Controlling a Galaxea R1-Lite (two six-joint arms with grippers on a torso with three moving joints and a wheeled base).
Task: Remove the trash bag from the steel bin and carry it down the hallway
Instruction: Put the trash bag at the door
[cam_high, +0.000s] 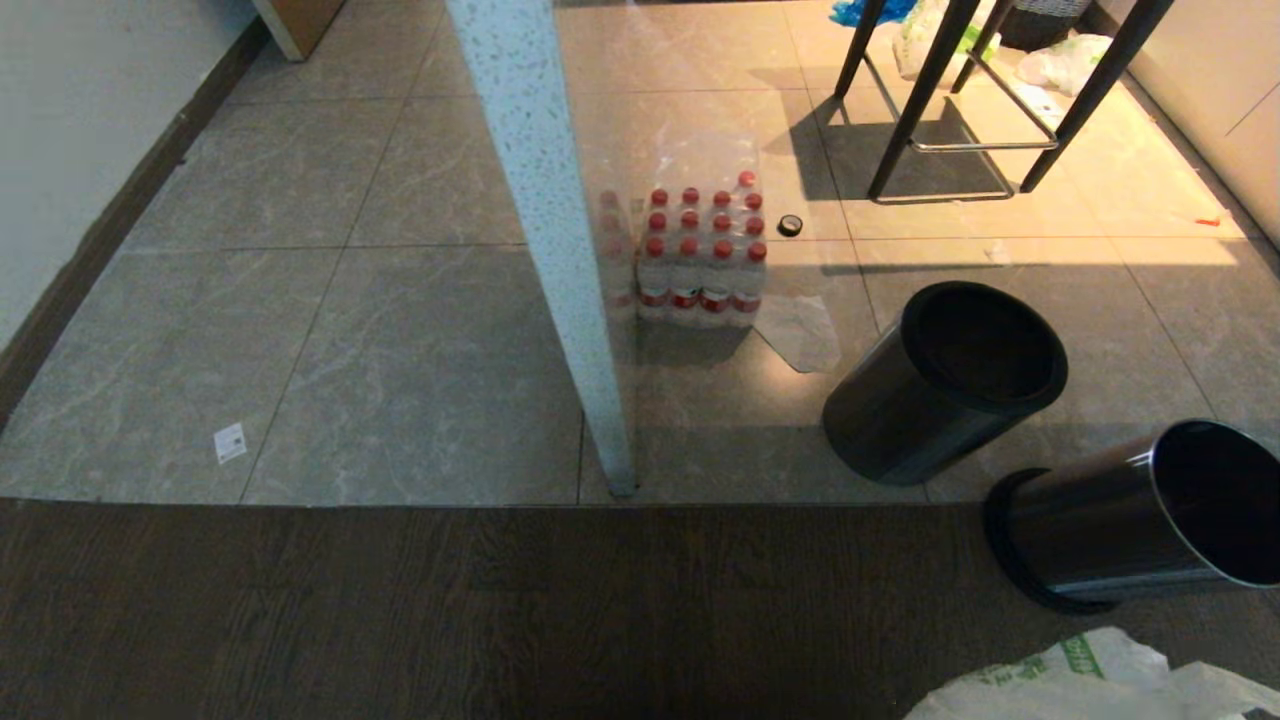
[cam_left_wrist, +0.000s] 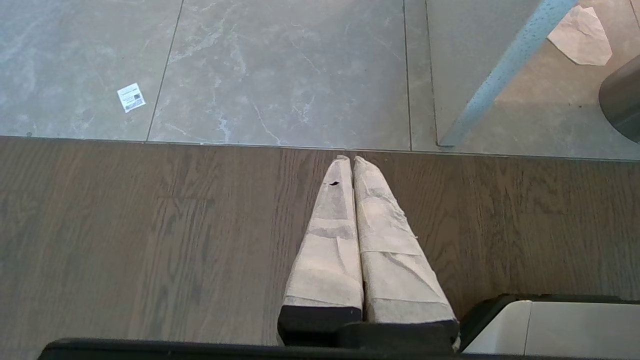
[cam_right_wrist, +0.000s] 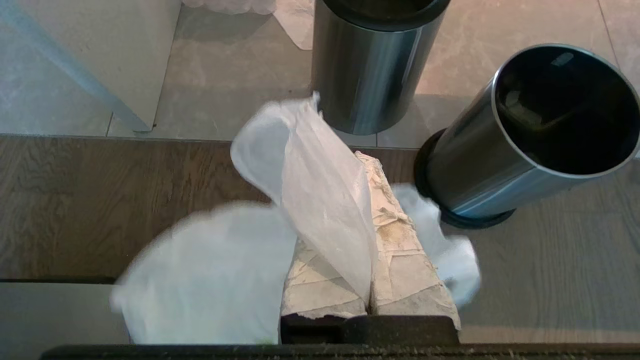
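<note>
Thin white trash bag (cam_right_wrist: 320, 200) hung pinched in the closed right gripper (cam_right_wrist: 370, 300), apparently by one fold; it could slip free. Left gripper (cam_left_wrist: 350, 165) was closed, empty.

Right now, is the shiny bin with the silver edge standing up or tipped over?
Standing up. The steel bin stands upright on the wood floor, its dark open mouth facing up.

Count on inspection, head view. Steel bins: two, the steel bin (cam_high: 1120, 520) at 4 o'clock and a second steel bin with black rim (cam_high: 940, 385) at 3 o'clock. Trash bag (cam_high: 1080, 685): one, at 5 o'clock. Pack of red-capped bottles (cam_high: 705, 250): one, at 12 o'clock; thirteen caps visible. Stool (cam_high: 960, 100): one. Floor label (cam_high: 230, 442): one. Tape roll (cam_high: 790, 225): one.
</note>
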